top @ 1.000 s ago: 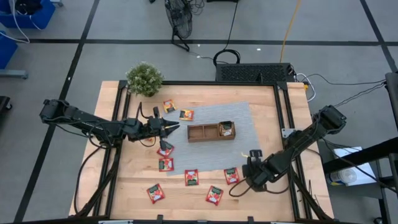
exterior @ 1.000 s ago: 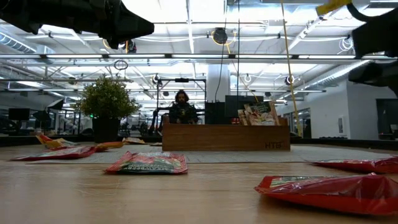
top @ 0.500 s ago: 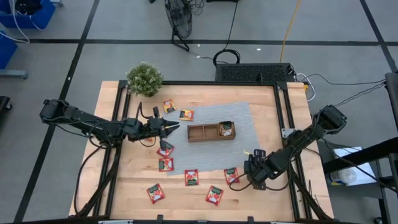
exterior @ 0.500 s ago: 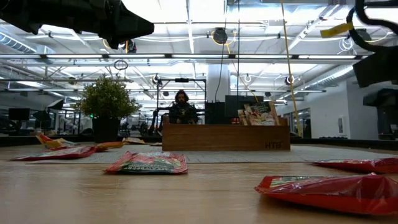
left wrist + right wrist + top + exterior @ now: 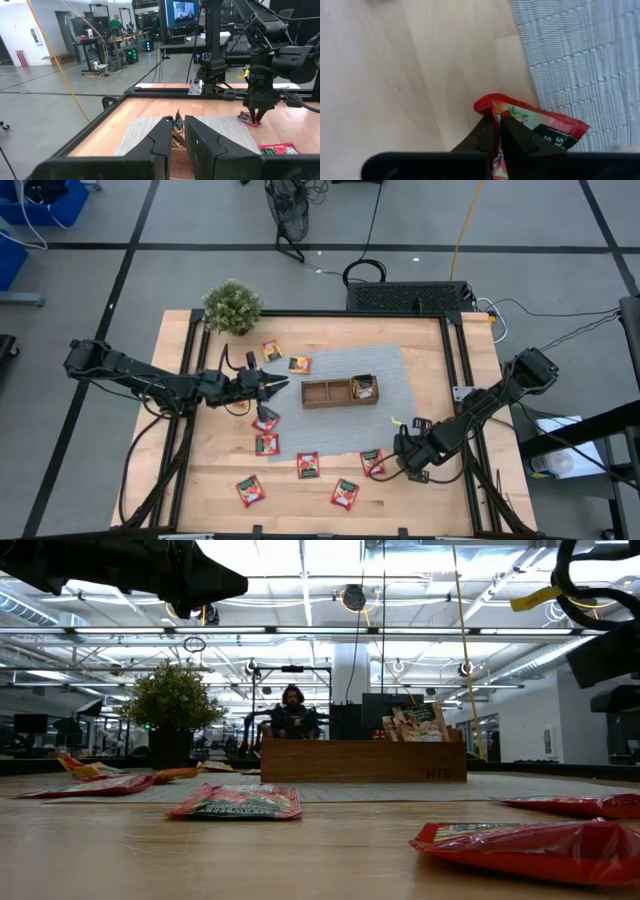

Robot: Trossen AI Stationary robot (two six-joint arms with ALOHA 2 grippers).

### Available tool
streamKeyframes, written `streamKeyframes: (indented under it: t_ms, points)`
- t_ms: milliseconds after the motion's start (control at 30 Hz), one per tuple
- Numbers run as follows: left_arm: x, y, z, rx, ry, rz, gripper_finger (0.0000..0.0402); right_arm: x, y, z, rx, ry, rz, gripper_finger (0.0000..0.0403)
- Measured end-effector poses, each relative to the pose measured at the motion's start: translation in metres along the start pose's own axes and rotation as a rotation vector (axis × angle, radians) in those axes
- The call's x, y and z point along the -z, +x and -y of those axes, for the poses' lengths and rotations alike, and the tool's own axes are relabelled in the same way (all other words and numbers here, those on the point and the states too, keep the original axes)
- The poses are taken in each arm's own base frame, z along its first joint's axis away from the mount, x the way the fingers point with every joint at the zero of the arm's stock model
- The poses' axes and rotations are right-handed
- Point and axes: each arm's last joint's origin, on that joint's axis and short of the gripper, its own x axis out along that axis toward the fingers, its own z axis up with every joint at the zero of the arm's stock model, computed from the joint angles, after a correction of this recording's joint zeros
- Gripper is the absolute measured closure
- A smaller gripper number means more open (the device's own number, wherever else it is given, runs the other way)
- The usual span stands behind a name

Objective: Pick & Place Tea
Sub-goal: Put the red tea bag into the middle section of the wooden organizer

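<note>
One red tea sachet (image 5: 532,125) at the grey mat's (image 5: 340,395) near edge is pinched in the clenched right gripper (image 5: 496,131), so lifting toward the wooden tray (image 5: 340,392) seems next, while the left gripper (image 5: 275,385) hovers near-closed, empty.

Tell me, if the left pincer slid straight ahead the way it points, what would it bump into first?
Probably nothing on the table, not even the wooden tray: the left pincer points level across the table. It is well above the tray, so it would pass over.

Glossy foil-like red sachet (image 5: 530,125) lies on pale, smooth wooden table (image 5: 395,75) (grey mat (image 5: 580,55) looks woven).
</note>
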Motion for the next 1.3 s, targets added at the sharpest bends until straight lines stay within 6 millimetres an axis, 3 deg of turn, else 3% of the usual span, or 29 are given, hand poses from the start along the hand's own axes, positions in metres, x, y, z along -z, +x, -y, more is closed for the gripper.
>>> streamKeyframes:
  t_ms: [167,300,500,700,1067,1300]
  points:
    - [0.0,0.0,0.0,0.0,0.0,0.0,0.0344,-0.008,-0.015,-0.01,-0.011,-0.121,0.011,0.0398]
    - [0.0,0.0,0.0,0.0,0.0,0.0,0.0344,-0.019,-0.037,-0.016,0.124,-0.299,0.105,0.04]
    - [0.0,0.0,0.0,0.0,0.0,0.0,0.0344,-0.037,-0.052,-0.013,0.624,-0.584,0.445,0.0401]
    - [0.0,0.0,0.0,0.0,0.0,0.0,0.0344,-0.058,-0.046,-0.015,1.081,-0.609,0.787,0.0402]
    - [0.0,0.0,0.0,0.0,-0.002,0.004,0.0344,-0.061,-0.024,0.012,1.179,-0.73,0.863,0.0402]
    - [-0.002,0.0,0.001,0.025,-0.03,0.017,0.0344,-0.071,-0.03,0.021,1.131,-0.896,0.961,0.0403]
